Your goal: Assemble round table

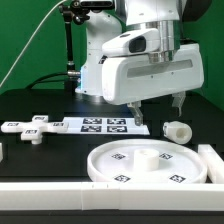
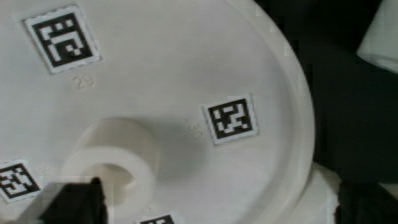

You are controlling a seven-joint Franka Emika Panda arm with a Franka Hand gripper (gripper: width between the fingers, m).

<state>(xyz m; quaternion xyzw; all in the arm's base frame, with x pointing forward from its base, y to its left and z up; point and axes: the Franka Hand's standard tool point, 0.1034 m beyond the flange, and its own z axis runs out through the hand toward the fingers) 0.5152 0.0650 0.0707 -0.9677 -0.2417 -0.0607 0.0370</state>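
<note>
The large rimmed round disc (image 1: 150, 166) lies flat on the black table near the front, with a raised hub (image 1: 147, 155) in its middle. The short thick leg (image 1: 177, 131) lies on its side just behind the disc, toward the exterior view's right. The cross-shaped four-arm piece (image 1: 28, 128) lies at the exterior view's left. My gripper (image 1: 157, 114) hangs open and empty above the disc's far edge, touching nothing. In the wrist view the tagged disc (image 2: 178, 80) fills the picture, its holed hub (image 2: 116, 165) near one dark finger (image 2: 71, 205).
The marker board (image 1: 100, 124) lies flat behind the disc, under the arm. A long white straight-edged bar (image 1: 60, 196) runs along the table's front and turns up at the exterior view's right (image 1: 213, 158). The robot's base and a camera stand are at the back.
</note>
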